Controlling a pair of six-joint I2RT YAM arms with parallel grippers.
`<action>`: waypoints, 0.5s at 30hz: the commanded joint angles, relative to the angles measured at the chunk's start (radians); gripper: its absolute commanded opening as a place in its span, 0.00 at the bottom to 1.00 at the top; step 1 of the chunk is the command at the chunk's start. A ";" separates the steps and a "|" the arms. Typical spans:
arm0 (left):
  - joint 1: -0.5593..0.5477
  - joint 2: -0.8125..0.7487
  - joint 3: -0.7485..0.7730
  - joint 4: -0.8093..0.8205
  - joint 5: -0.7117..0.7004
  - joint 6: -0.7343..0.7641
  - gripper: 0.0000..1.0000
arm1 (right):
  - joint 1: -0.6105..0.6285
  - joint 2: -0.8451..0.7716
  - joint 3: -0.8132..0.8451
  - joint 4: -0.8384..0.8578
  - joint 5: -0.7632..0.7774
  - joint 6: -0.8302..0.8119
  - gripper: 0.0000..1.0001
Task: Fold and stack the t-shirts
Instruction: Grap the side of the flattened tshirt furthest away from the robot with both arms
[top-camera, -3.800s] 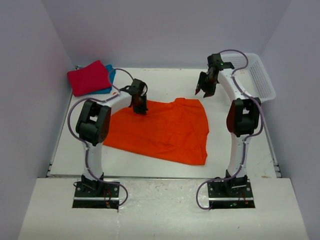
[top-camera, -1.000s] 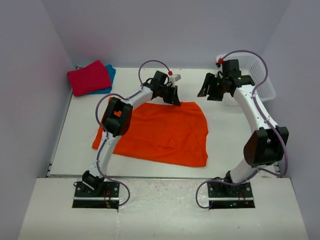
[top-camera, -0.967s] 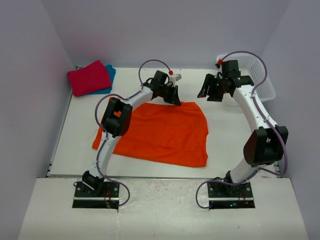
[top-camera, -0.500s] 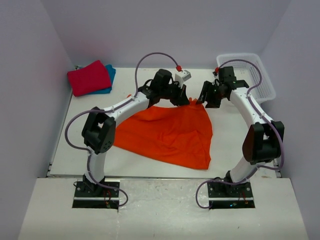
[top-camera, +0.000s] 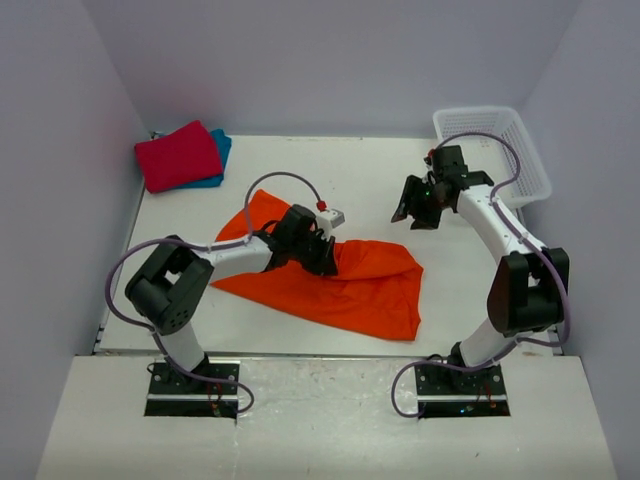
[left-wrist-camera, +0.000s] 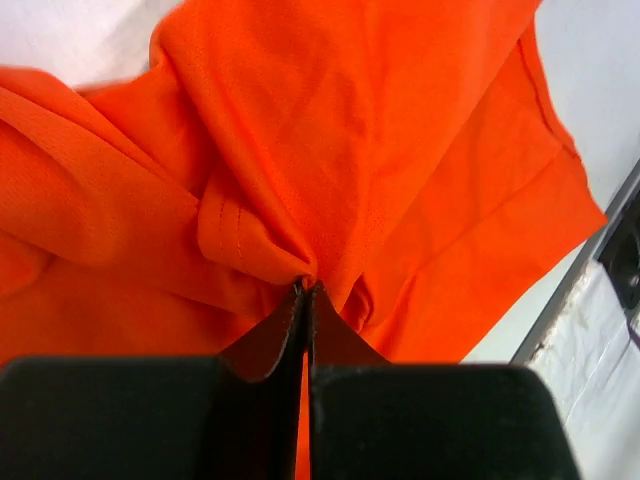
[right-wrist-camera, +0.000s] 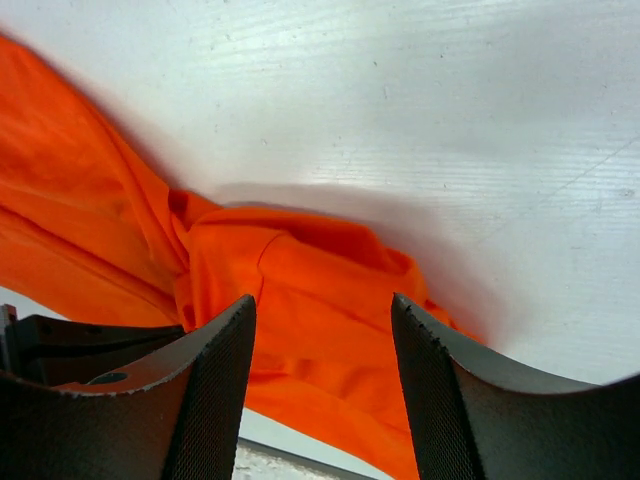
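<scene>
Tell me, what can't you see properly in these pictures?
- Top view: the teal shirt is mostly hidden under the red shirt.
- Top view: the left gripper covers part of the orange shirt.
- Left wrist view: the orange shirt runs off the frame's edges, and its folds hide how many layers are pinched.
- Right wrist view: the right gripper blocks the shirt's lower part.

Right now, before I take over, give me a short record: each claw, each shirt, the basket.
left claw: shut, pinching a fold of the orange shirt
right claw: open, holding nothing
orange shirt: bunched and part-folded, mid-table
red shirt: folded, far left corner, on the teal shirt
teal shirt: only an edge shows
basket: far right corner
</scene>
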 joint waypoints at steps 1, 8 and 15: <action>-0.019 -0.068 -0.087 0.144 0.006 -0.046 0.00 | 0.006 -0.009 0.000 0.013 0.008 -0.007 0.58; -0.124 -0.097 -0.196 0.264 0.035 -0.120 0.03 | 0.066 0.087 0.049 0.016 -0.067 -0.029 0.57; -0.198 -0.108 -0.228 0.284 -0.014 -0.137 0.18 | 0.152 0.163 0.102 0.015 -0.133 -0.075 0.57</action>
